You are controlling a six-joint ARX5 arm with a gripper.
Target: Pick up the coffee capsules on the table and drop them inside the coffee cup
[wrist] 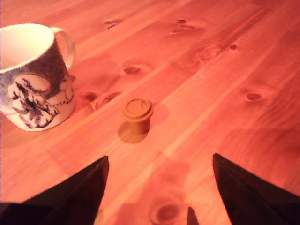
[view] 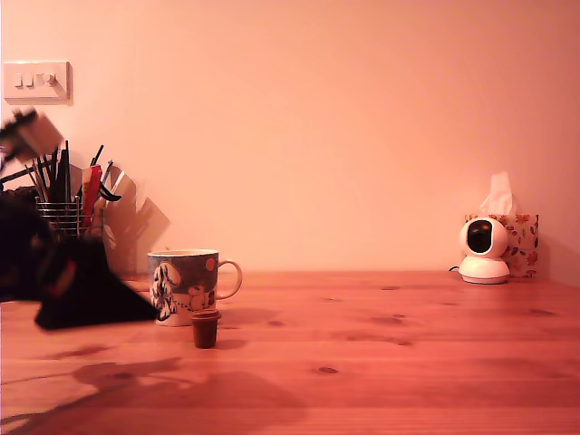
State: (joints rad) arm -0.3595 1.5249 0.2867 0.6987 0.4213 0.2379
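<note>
A small brown coffee capsule [view: 205,329] [wrist: 138,114] stands upright on the wooden table, wide rim up, just in front of the coffee cup [view: 185,285] [wrist: 33,77]. The cup is a printed mug with a pale inside and its handle toward the exterior view's right. My gripper [wrist: 159,161] hangs above the table short of the capsule, its two dark fingers [wrist: 75,197] spread wide with nothing between them. In the exterior view the arm [view: 63,276] is a dark blurred mass at the left, beside the cup.
A wire-mesh holder [view: 65,217] full of pens and utensils stands behind the arm. A white camera [view: 483,251] and a tissue box [view: 518,240] sit at the table's far right. A light switch [view: 36,82] is on the wall.
</note>
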